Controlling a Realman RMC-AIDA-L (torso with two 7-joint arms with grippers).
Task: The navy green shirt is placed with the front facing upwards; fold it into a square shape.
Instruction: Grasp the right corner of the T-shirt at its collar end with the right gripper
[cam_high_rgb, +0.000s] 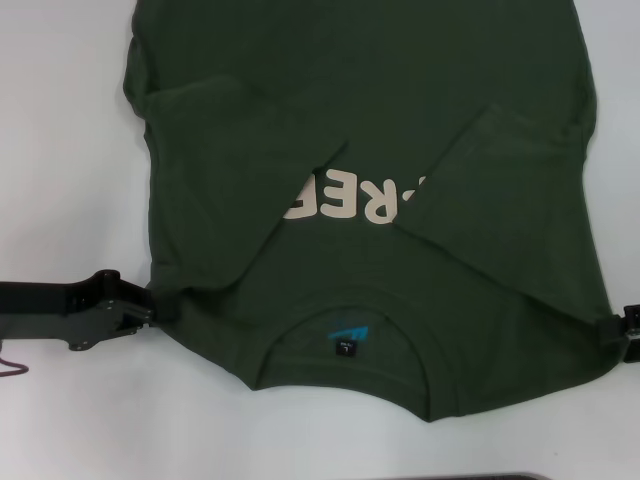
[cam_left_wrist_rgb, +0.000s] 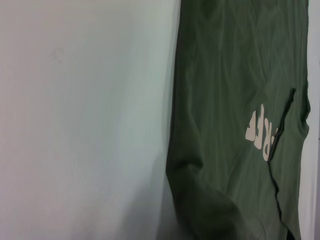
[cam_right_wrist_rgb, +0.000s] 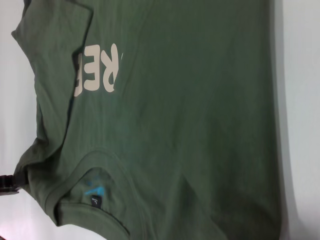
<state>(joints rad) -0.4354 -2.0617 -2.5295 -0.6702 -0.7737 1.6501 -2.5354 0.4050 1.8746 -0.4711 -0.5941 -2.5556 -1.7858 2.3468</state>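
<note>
1. Head view: navy green shirt (cam_high_rgb: 400, 130) lies face-up on the table (cam_high_rgb: 60, 120), collar at the near edge, both sleeves folded inward. Left gripper (cam_high_rgb: 160, 305) and right gripper (cam_high_rgb: 618, 330) meet its shoulders; the left pinches the cloth; whether the right does, I cannot tell.
2. Left wrist view: shirt edge, bare table.
3. Right wrist view: collar, lettering. Next, likely fold the collar end toward the hem.

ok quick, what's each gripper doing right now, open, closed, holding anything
Left gripper: at the navy green shirt, on its near left shoulder edge; closed, holding the cloth.
Right gripper: at the shirt's near right shoulder edge, mostly out of frame; grip cannot be told.
</note>
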